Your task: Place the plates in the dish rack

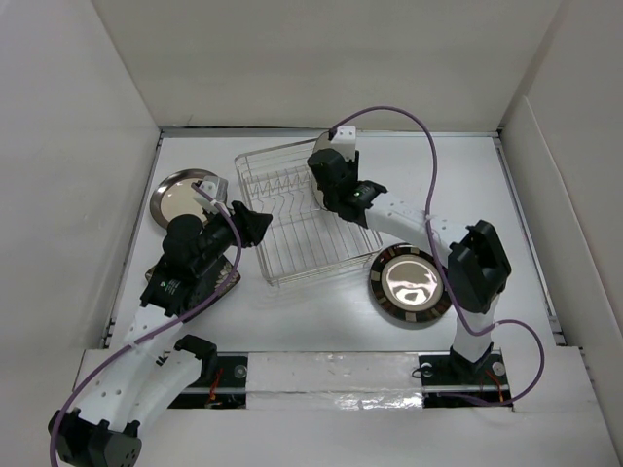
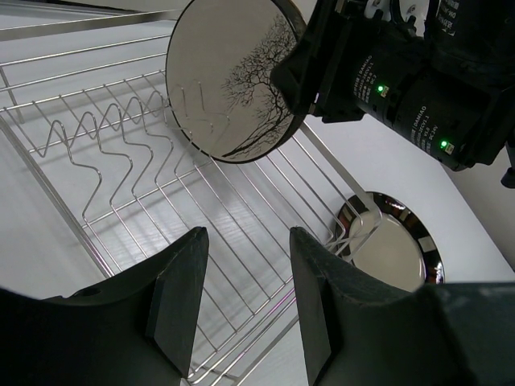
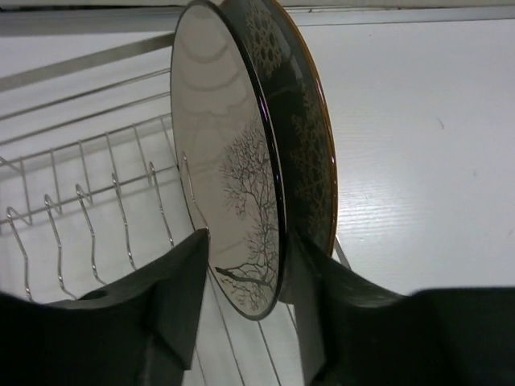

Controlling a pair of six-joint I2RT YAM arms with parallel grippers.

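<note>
A beige plate (image 3: pixel 233 185) with a black tree drawing stands on edge at the far right corner of the dish rack (image 1: pixel 292 229). Its rim sits between the fingers of the right gripper (image 3: pixel 245 249); whether they press it cannot be told. The left gripper (image 2: pixel 245 241) hovers at the rack's left edge, fingers apart and empty. The rack sits on a white table (image 1: pixel 321 311), with a steel plate (image 1: pixel 175 199) at far left, a chequered-rim plate (image 1: pixel 410 283) near right, and white walls (image 1: pixel 321 58) on three sides.

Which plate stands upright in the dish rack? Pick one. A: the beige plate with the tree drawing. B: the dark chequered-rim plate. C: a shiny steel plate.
A: the beige plate stands on edge among the prongs of the dish rack; the steel plate and the chequered-rim plate lie flat outside it.
</note>
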